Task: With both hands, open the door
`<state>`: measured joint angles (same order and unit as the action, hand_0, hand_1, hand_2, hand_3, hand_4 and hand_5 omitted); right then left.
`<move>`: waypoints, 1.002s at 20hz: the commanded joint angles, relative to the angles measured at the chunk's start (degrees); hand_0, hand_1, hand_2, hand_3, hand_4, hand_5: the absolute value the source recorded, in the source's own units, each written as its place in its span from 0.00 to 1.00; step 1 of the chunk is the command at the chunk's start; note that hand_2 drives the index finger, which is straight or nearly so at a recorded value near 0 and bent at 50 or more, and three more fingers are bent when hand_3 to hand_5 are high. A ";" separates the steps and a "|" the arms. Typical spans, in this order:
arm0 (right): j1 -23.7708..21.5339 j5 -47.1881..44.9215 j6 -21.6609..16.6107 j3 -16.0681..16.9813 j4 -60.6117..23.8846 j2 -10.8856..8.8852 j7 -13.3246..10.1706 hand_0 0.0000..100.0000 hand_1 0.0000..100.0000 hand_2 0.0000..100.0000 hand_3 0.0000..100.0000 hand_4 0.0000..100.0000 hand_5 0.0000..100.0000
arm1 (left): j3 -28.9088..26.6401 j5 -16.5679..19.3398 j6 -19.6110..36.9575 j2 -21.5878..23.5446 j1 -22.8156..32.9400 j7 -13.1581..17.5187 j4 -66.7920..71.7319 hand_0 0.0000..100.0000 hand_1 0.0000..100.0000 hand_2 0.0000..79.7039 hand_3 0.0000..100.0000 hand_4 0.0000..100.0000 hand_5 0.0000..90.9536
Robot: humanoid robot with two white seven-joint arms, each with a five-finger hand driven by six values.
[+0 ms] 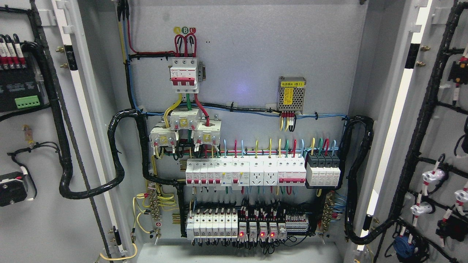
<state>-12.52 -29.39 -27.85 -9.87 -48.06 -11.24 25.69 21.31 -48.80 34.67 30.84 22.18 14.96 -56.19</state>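
I look straight into an electrical cabinet [248, 58] whose two doors already stand swung wide. The left door [40, 219] fills the left edge of the frame, its inner face toward me; the right door [438, 120] fills the right edge the same way. Neither of my hands appears anywhere in the frame, so I cannot tell how my fingers are set.

On the grey back panel, upper centre, sits a white main breaker [184, 75] with red levers, fed by red looped wires from above. Below it, three white current transformers [184, 128] cluster together, with yellow, green and red cables running into them. To the right of centre is a small perforated metal power supply [291, 94] with a yellow label. Across the middle runs a row of white breakers and sockets [245, 172], ending at the right in a dark grey block of modules [323, 170]. A lower row of breakers and relays [237, 228] sits near the bottom, several showing small red lights.

Thick black wrapped cable looms [113, 153] curve from the panel toward each door. The left door carries a black unit with a green terminal strip [27, 101] at upper left; the right door carries white and black round fittings [431, 177] wired along black looms.
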 commanded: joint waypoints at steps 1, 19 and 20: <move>3.29 3.11 0.07 -0.67 22.29 5.52 -0.37 0.00 0.00 0.00 0.00 0.00 0.00 | 3.91 3.26 -2.05 -10.44 -3.98 0.51 22.51 0.00 0.00 0.00 0.00 0.00 0.00; 6.81 13.22 12.98 -0.94 39.70 7.11 -6.70 0.00 0.00 0.00 0.00 0.00 0.00 | 4.27 8.28 -10.59 -19.23 -10.75 0.33 43.08 0.00 0.00 0.00 0.00 0.00 0.00; 6.81 13.22 14.39 -0.94 39.80 7.02 -6.70 0.00 0.00 0.00 0.00 0.00 0.00 | 4.18 8.28 -10.59 -19.76 -11.45 0.33 44.58 0.00 0.00 0.00 0.00 0.00 0.00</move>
<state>-6.00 -17.85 -17.40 -10.69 -17.69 -5.10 19.30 24.82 -41.38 24.51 17.06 13.46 15.51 -26.29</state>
